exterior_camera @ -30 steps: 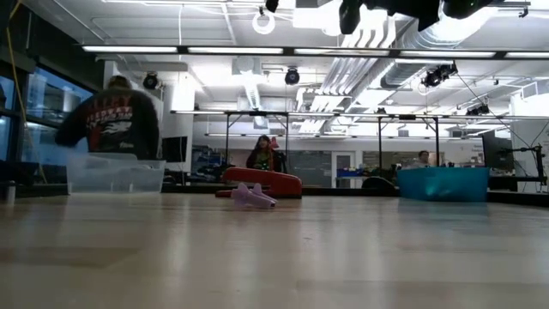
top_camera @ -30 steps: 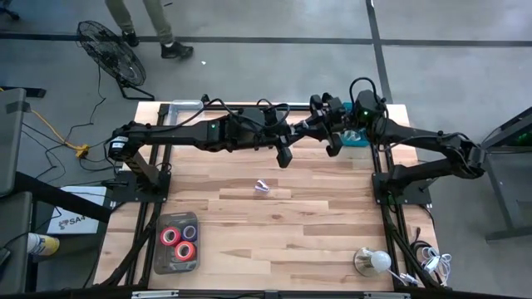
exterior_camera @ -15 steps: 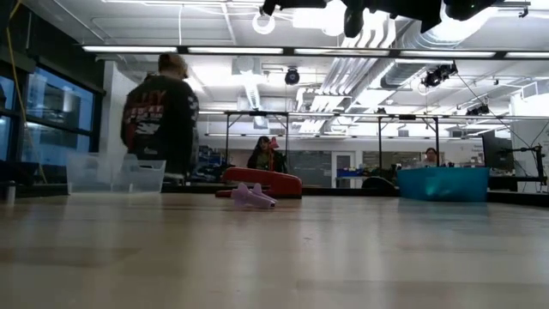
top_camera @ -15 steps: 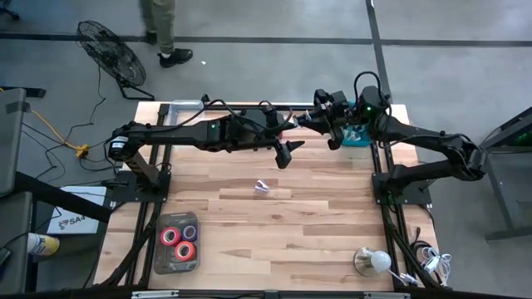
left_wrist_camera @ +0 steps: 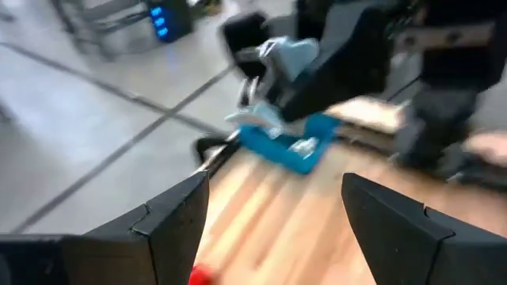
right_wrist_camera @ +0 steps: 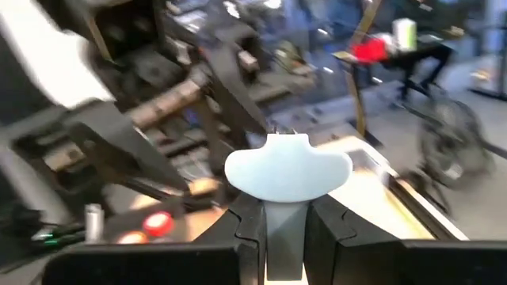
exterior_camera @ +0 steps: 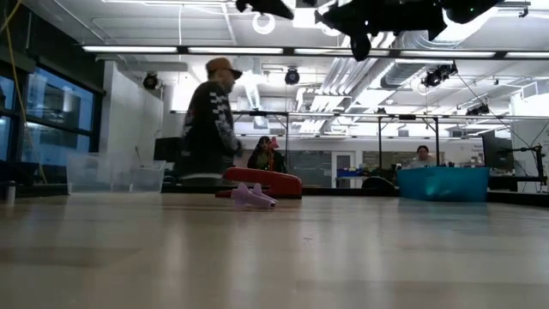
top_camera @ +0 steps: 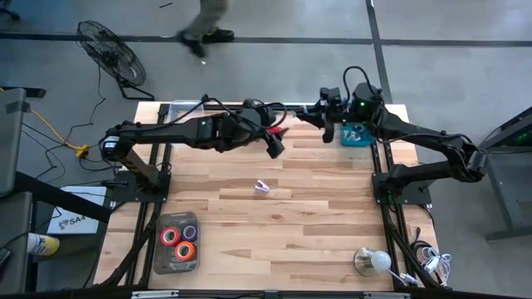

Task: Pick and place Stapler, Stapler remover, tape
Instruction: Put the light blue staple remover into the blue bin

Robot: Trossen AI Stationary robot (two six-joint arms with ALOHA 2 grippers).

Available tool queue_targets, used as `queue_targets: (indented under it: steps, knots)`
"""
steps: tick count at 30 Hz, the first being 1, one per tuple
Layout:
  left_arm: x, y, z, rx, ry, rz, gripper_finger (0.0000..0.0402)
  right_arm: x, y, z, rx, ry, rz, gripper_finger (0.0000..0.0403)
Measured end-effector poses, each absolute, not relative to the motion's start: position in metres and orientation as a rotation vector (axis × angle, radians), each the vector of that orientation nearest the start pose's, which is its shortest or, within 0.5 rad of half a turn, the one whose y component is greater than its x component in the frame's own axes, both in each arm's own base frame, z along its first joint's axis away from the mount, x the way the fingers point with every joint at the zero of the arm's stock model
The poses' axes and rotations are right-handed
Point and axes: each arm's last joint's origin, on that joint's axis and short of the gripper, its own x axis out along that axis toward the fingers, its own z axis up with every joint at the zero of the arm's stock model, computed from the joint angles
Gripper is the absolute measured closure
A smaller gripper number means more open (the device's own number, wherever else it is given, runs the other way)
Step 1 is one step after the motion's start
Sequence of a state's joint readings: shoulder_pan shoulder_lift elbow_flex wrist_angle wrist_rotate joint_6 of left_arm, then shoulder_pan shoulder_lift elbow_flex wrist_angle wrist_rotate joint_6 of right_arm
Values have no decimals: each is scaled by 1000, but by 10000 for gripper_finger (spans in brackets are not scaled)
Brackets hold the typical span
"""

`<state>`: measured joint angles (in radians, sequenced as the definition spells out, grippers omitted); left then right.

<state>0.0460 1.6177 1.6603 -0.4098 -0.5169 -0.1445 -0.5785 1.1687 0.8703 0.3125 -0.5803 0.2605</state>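
Note:
My right gripper (top_camera: 327, 126) hangs above the table's far right part, beside the blue bin (top_camera: 359, 138), shut on a pale blue claw-shaped stapler remover (right_wrist_camera: 287, 170). My left gripper (top_camera: 273, 148) is open with nothing between its fingers (left_wrist_camera: 273, 229), a little to the left of the right one. The red stapler (exterior_camera: 262, 182) lies flat on the table below the left arm. A second, lilac stapler remover (top_camera: 262, 187) lies mid-table. The tape rolls (top_camera: 179, 242) sit in a dark tray near the front left. My right gripper pinches the stapler remover by its narrow lower stem (right_wrist_camera: 285, 218) between the two fingers. The wide claw end (right_wrist_camera: 287, 168) stands out beyond the fingertips. The piece is lifted clear of the table.
A clear bin (exterior_camera: 111, 174) stands at the far left corner. A lamp (top_camera: 371, 262) sits at the front right. A person (exterior_camera: 213, 120) walks behind the table's far edge. Bare wood lies between the lilac remover and the near edge.
My left gripper has opened and drawn back toward the table's left, turning as it went. My right gripper has shifted a little toward the far edge with the pale stapler remover. The person behind the table has walked from left to right.

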Motion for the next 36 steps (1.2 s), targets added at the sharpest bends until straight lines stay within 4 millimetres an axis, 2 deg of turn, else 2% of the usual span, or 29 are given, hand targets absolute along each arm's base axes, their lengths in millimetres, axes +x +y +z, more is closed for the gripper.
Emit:
queue_targets:
  steps: [9,15,20,28,36]
  knots:
    - [340,37,417,146,350,866,117,224,-136,314,276,145,-298,365]
    - [333,48,420,288,410,1042,117,217,-141,297,308,300,-589,365]
    - [329,72,419,316,457,1074,117,208,-143,285,352,404,-838,365]
    - [318,122,416,261,493,1035,117,190,-150,273,434,470,-1164,365]
    - [305,159,414,196,494,958,117,168,-168,264,544,490,-1370,365]
